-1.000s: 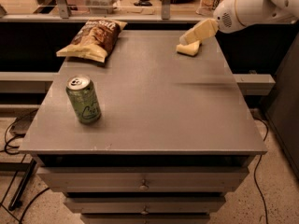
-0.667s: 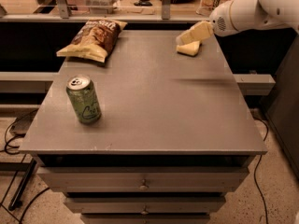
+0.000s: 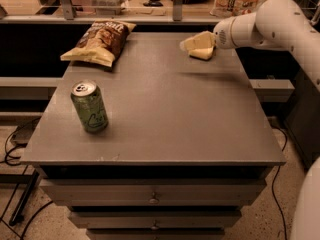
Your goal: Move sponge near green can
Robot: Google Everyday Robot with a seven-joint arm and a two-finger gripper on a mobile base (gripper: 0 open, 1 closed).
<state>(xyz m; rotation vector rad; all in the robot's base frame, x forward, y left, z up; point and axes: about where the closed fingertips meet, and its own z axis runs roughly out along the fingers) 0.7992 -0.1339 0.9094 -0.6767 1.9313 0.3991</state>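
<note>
The green can [image 3: 90,107] stands upright near the table's front left, with a silver top and a light scribbled logo. The sponge [image 3: 204,54], a small pale yellow block, lies at the table's far right. My gripper [image 3: 196,42], on the white arm [image 3: 270,21] reaching in from the right, is right over the sponge's far left side and seems to touch it. The sponge is partly hidden behind it. The can is far from both, across the table to the left and front.
A brown-and-yellow chip bag [image 3: 100,41] lies at the table's far left. The grey table [image 3: 165,114] has drawers below its front edge. A shelf with packets runs behind the table. Cables lie on the floor at left.
My gripper has moved a little left and down, closer onto the sponge. The sponge, the can and the chip bag have stayed in place.
</note>
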